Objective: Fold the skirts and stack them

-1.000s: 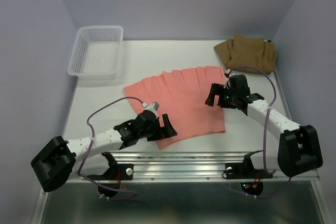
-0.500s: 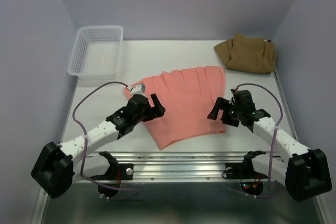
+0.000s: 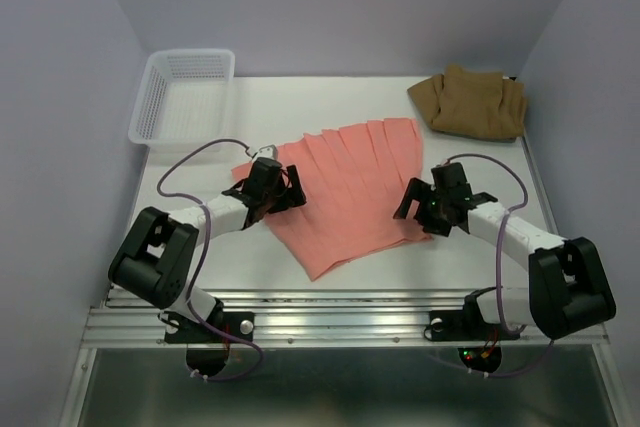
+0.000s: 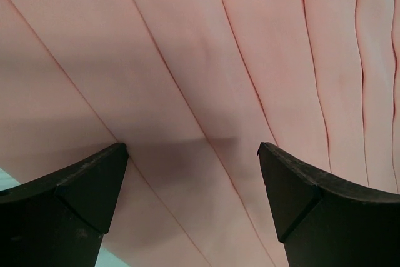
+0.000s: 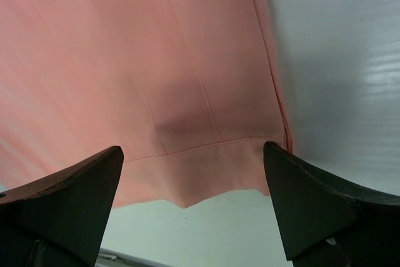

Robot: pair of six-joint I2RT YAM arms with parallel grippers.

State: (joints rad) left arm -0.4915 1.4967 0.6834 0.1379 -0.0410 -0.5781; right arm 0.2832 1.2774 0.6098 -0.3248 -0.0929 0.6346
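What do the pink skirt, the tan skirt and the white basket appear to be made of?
The salmon-pink skirt looks like thin matte cloth: it lies flat with sharp pleat lines and a stitched hem. The tan-brown skirt is soft matte cloth, perhaps heavier: it sits bunched in rounded folds. The basket is probably rigid white plastic, given its lattice walls.

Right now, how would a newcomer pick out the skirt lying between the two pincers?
Start at the white table, with a white basket at its far left corner and a bunched tan-brown skirt at its far right. In the middle lies the salmon-pink skirt, fanned out flat: the only pink cloth and the only one spread open.
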